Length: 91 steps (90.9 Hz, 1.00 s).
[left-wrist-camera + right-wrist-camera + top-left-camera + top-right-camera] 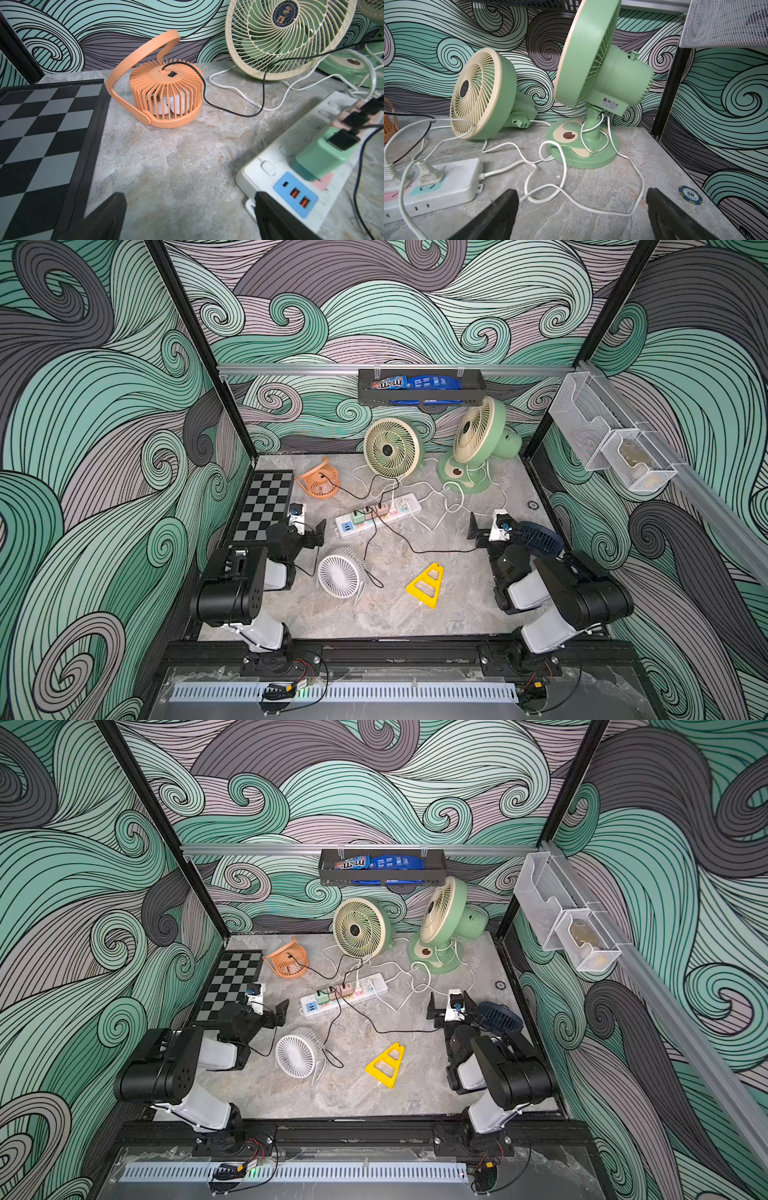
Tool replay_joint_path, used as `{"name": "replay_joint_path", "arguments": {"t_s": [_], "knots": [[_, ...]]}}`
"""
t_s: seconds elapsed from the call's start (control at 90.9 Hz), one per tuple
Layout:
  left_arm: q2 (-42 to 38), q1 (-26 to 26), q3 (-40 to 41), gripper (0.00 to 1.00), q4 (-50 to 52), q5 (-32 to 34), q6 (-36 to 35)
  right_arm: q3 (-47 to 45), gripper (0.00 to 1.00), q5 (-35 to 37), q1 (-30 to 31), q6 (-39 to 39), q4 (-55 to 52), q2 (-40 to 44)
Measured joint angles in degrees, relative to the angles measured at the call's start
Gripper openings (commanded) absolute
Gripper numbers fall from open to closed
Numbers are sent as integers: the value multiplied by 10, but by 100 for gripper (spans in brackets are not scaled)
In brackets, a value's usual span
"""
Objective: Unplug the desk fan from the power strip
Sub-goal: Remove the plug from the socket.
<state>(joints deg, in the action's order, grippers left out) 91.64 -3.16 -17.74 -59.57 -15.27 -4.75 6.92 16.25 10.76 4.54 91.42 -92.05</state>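
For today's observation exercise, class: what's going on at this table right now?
Nothing is being handled yet. The left gripper and right gripper sit open and empty on either side of the power strip. The orange fan, white fan and others lie around it; a white plug and a green adapter are both seated in the strip.

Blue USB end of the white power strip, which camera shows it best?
Left wrist view: the blue USB end is close, ports distinct. Both top views show a small blue patch. The right wrist view shows just the white power strip's cord end.
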Motion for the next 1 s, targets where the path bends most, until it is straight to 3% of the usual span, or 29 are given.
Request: {"name": "replay_joint_path", "arguments": {"t_s": [1.002], "knots": [[0,7,-14,99,7,0,-4,-17,99,34,15,12,10,-16]]}}
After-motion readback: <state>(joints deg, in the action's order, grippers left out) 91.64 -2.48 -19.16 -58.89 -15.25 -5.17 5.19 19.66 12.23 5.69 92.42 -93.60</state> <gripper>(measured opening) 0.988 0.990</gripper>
